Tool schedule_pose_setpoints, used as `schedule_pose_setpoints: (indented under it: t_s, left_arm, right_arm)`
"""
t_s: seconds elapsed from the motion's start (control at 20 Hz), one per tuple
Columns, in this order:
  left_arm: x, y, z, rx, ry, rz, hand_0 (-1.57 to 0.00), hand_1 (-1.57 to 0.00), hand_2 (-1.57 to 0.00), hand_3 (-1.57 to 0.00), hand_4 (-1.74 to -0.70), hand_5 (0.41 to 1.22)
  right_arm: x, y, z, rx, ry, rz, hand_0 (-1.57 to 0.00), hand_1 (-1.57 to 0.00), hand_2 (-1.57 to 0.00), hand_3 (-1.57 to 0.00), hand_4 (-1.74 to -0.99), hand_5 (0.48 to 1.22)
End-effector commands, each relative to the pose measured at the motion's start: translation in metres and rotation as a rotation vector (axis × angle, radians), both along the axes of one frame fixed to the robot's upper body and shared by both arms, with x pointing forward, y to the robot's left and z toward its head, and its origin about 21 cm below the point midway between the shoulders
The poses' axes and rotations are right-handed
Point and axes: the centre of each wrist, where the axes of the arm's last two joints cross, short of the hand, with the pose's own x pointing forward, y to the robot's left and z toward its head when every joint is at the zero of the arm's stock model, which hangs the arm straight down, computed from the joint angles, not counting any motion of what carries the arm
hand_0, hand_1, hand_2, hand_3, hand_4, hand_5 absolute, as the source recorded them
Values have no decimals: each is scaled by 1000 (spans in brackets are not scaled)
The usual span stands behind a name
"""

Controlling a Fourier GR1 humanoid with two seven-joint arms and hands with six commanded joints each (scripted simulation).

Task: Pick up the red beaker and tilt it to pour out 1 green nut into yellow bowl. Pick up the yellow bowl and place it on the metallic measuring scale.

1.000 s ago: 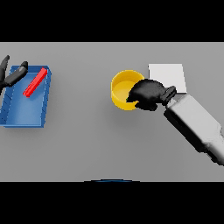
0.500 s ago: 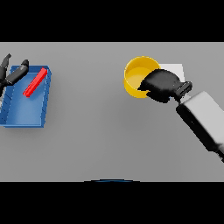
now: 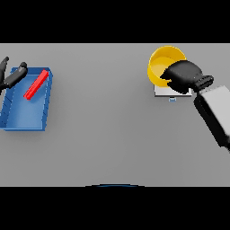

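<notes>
The yellow bowl (image 3: pixel 164 63) is held at the far right, over the metallic measuring scale (image 3: pixel 167 91), which is mostly hidden beneath it. My right hand (image 3: pixel 185 76) is shut on the bowl's near right rim, its arm coming in from the right edge. The red beaker (image 3: pixel 37 84) lies on its side in the blue tray (image 3: pixel 25 117) at the left. My left hand (image 3: pixel 10 77) shows at the left edge, over the tray's far left corner, its fingers relaxed and holding nothing. No green nut is visible.
The blue tray is a shallow box with raised walls along the table's left side. A small mark (image 3: pixel 172 99) sits on the scale's front edge. Grey table stretches between tray and scale.
My right hand has carried the yellow bowl away from me and to the right, so it now covers most of the scale. The left hand and beaker have not moved.
</notes>
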Motion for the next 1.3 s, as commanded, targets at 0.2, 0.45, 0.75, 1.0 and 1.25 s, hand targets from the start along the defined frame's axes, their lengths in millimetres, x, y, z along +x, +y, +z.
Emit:
schedule_pose_setpoints:
  t_s: [0.2, 0.45, 0.75, 1.0, 1.25]
  left_arm:
    - [-1, 3, -5, 6, 10, 1, 1, 1, 1, 1, -722, 717]
    - [-2, 3, -8, 8, 14, 1, 1, 1, 1, 1, -725, 710]
    - [-1, 5, -7, 2, 13, 3, 1, 1, 1, 1, -728, 713]
    - [2, -1, -10, 3, 21, 0, 1, 1, 1, 1, -733, 728]
    - [2, 3, -7, 3, 16, -1, 1, 1, 1, 1, -724, 708]
  right_arm:
    - [12, -20, -21, 11, 13, -86, -1571, -1571, -1474, -1235, -1741, 1221]
    - [22, -28, -32, 37, 59, -130, -1571, -1571, -1418, -1349, -1741, 1221]
    - [23, -28, -42, 57, 113, -161, -1402, -1571, -1375, -1427, -1741, 1221]
    - [22, -35, -42, 91, 140, -178, -721, -980, -1042, -833, -1619, 1072]
    - [24, -35, -38, 42, 170, -176, -236, -380, -519, -525, -1501, 877]
